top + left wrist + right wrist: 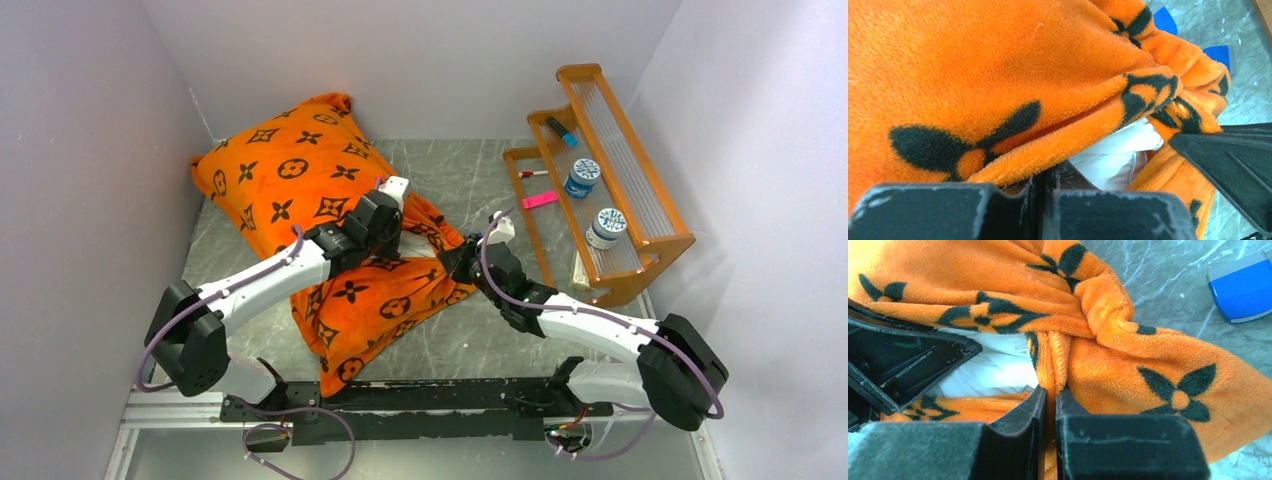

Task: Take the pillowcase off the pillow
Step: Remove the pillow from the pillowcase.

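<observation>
Grey marbled tabletop (pixel 480 330), white walls all round, and a wooden rack (pixel 640 200) of jars and pens standing off to the right. The pillowcase (pixel 290 180) is lying at the far left, stuffed full, its bunched mouth trailing toward the middle where both arms are meeting. The right hand (pixel 1050 397) is pinching a raised fold of orange fleece at that mouth, jaws tight on it. The left hand (pixel 1044 182) is pressed together just beside it, where the hem meets the white pillow (pixel 1113 155) peeking out (whether it is holding cover, pillow or both, I cannot tell).

And that is the worry. If the left is catching orange along with white, any pull is going to drag both together and nothing is coming off. The right's bite looks thin, so the fleece may be slipping free under load. The mouth is also twisted and gathered, likely jamming around such a plump pillow.
</observation>
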